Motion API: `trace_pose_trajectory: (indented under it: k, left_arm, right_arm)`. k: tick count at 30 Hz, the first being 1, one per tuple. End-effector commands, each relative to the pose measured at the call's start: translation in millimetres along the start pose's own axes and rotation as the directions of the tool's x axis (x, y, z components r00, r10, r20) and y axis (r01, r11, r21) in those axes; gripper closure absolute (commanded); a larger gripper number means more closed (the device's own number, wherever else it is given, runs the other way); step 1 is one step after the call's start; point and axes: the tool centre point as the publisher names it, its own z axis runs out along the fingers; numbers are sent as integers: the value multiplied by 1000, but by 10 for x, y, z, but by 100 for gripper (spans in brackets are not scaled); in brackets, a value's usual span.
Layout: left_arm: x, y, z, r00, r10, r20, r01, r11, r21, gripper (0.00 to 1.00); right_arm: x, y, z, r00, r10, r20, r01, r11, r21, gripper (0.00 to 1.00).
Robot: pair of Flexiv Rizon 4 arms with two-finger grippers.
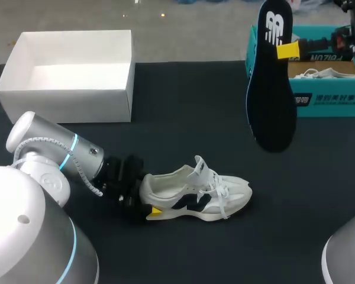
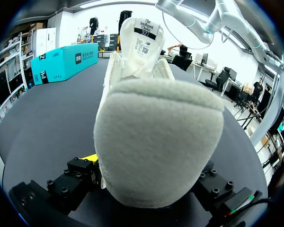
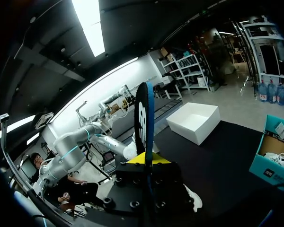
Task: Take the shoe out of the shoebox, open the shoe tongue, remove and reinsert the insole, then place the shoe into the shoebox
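White shoe (image 1: 195, 192) with a dark side mark, on its sole on the black table (image 1: 183, 118), a little nearer than the middle, toe to the right and heel to the left. Laces loose, tongue standing up and open; in the left wrist view, a label visible on the inner face of the tongue. Left gripper (image 1: 147, 195) at the heel, clamped on the shoe: one yellow-tipped finger on the near side of the heel, the other on the far side. In the left wrist view, heel filling the whole gap between the fingers. Left arm low over the table, from the near left corner.

Dark insole (image 1: 272, 77) with a blue edge and a white mark, out of the shoe, held in the air at the far right, well apart from the shoe. Upright, narrow heel end up and wide toe end down, not touching the table. Right gripper (image 1: 287, 50) clamped on the insole near its upper part; in the right wrist view, both yellow tips pressing on the two faces of the insole, seen there edge-on.

Teal box (image 1: 328, 100) at the far right, open, just behind the insole in the head view, with something white and some laces inside. White box (image 1: 65, 106) at the far left, open, well apart from the shoe.
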Motion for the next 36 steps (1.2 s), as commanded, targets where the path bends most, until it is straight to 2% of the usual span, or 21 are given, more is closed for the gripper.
trace_pose_trajectory:
  k: [1, 9, 18, 20, 25, 36]
  left_arm:
    - [14, 24, 49, 1000, -2, 1, 2, 1000, -4, 100]
    - [14, 24, 49, 1000, -2, 1, 2, 1000, -4, 100]
    - [14, 24, 49, 1000, -2, 1, 2, 1000, -4, 100]
    - [14, 24, 49, 1000, -2, 1, 2, 1000, -4, 100]
    - [14, 24, 49, 1000, -2, 1, 2, 1000, -4, 100]
    - [14, 24, 49, 1000, -2, 1, 2, 1000, -4, 100]
  right_arm:
    - [27, -30, 2, 1000, 8, 12, -8, 1000, 17, 100]
    - [226, -254, -139, 999, 40, 20, -41, 998, 41, 100]
    - [296, -607, 58, 997, 82, 8, -82, 996, 37, 100]
    - [343, -673, 109, 995, 94, 30, -95, 995, 34, 100]
    - [472, -763, 234, 994, 94, 63, -95, 995, 25, 100]
    - [523, -770, 360, 992, 114, 53, -114, 993, 6, 100]
